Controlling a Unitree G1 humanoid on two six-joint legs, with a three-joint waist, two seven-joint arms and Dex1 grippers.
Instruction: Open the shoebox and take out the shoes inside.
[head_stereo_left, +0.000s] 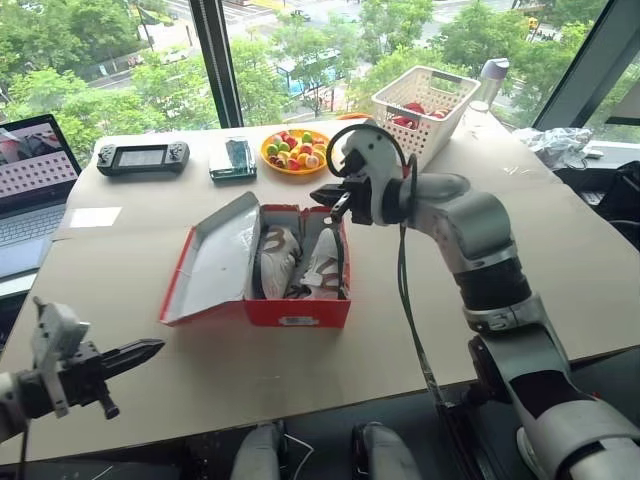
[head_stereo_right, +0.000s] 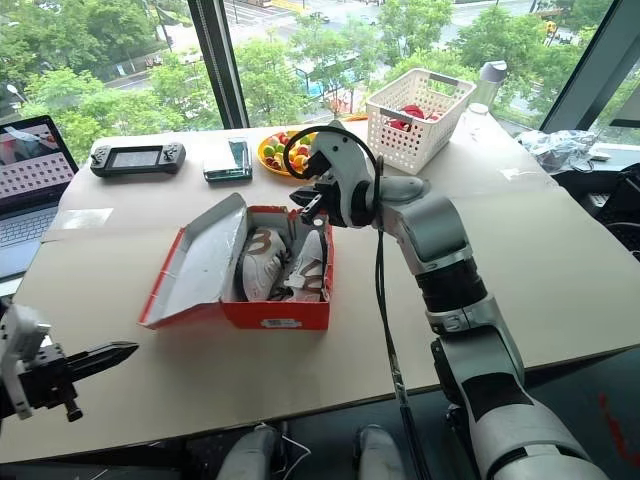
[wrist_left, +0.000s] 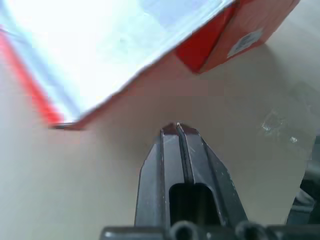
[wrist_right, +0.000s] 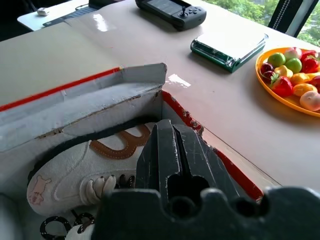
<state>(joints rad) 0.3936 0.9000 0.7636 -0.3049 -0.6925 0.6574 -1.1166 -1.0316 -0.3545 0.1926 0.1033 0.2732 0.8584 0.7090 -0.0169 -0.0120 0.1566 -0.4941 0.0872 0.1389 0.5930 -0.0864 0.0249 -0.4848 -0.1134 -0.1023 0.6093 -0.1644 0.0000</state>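
The red shoebox stands open at the middle of the table, its lid laid back to the left with the pale inside up. Inside lie the two white-and-grey shoes, side by side. One shoe has a brown mark on its side. My right gripper hovers shut over the box's far right corner, just above the shoes, holding nothing. Near the table's front left edge my left gripper is shut and empty, pointing right, apart from the lid and the box's labelled end.
Along the far side lie a laptop, a handheld game console, a small green-white box, an orange plate of toy fruit and a white basket. A bottle and crumpled plastic sit far right.
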